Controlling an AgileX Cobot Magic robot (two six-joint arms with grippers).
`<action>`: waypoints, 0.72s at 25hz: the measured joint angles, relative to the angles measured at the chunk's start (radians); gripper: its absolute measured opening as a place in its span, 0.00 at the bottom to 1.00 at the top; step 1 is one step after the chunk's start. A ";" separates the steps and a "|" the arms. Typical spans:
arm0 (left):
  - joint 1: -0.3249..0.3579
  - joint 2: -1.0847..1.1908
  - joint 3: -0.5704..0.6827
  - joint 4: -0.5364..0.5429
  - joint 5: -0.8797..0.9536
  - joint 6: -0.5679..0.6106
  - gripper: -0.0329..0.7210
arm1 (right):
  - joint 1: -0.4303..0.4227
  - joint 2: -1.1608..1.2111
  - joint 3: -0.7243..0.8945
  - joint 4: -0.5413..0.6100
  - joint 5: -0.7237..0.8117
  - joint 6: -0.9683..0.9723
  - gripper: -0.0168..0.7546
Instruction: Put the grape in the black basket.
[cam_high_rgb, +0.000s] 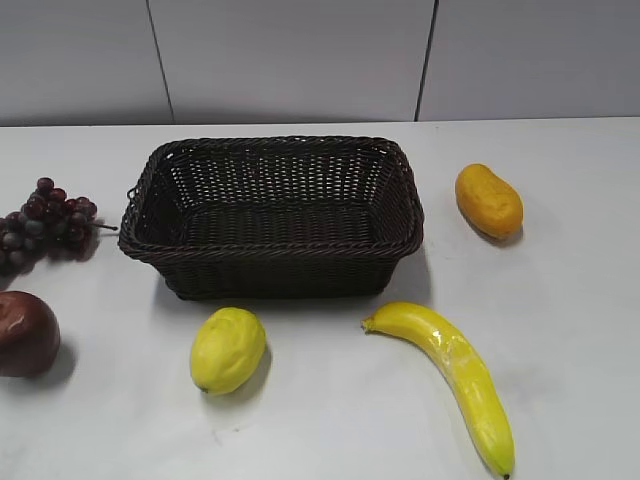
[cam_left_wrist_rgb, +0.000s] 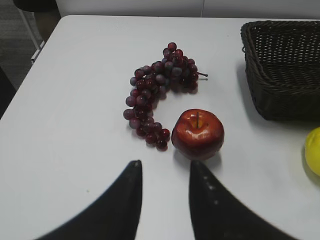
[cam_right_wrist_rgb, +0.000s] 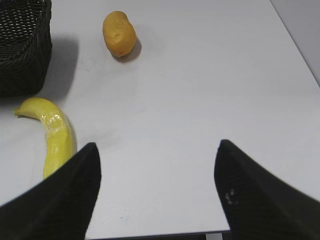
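Note:
The grape bunch (cam_high_rgb: 45, 224), dark purple-red, lies on the white table at the far left, left of the black basket (cam_high_rgb: 150, 190). The woven basket stands empty at the table's middle back. In the left wrist view the grape (cam_left_wrist_rgb: 157, 92) lies ahead of my left gripper (cam_left_wrist_rgb: 165, 165), with the basket's corner (cam_left_wrist_rgb: 280, 70) at the upper right. The left gripper is open and empty, short of the bunch and just short of an apple. My right gripper (cam_right_wrist_rgb: 157, 147) is open wide and empty above bare table. Neither gripper shows in the exterior view.
A dark red apple (cam_high_rgb: 25, 333) (cam_left_wrist_rgb: 198, 133) sits right beside the grapes' near end. A lemon (cam_high_rgb: 227, 349) and a banana (cam_high_rgb: 455, 375) (cam_right_wrist_rgb: 52, 140) lie in front of the basket. An orange-yellow fruit (cam_high_rgb: 488, 200) (cam_right_wrist_rgb: 119, 33) lies right of it. The table's near edge shows by the right gripper.

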 joint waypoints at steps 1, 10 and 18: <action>0.000 0.000 0.000 0.000 0.000 0.000 0.43 | 0.000 0.000 0.000 0.000 0.000 0.000 0.72; 0.000 0.000 0.000 0.000 0.000 0.000 0.39 | 0.000 0.000 0.000 0.000 0.000 0.000 0.72; 0.000 0.000 0.000 0.000 0.000 0.000 0.36 | 0.000 0.000 0.000 0.000 0.000 0.000 0.72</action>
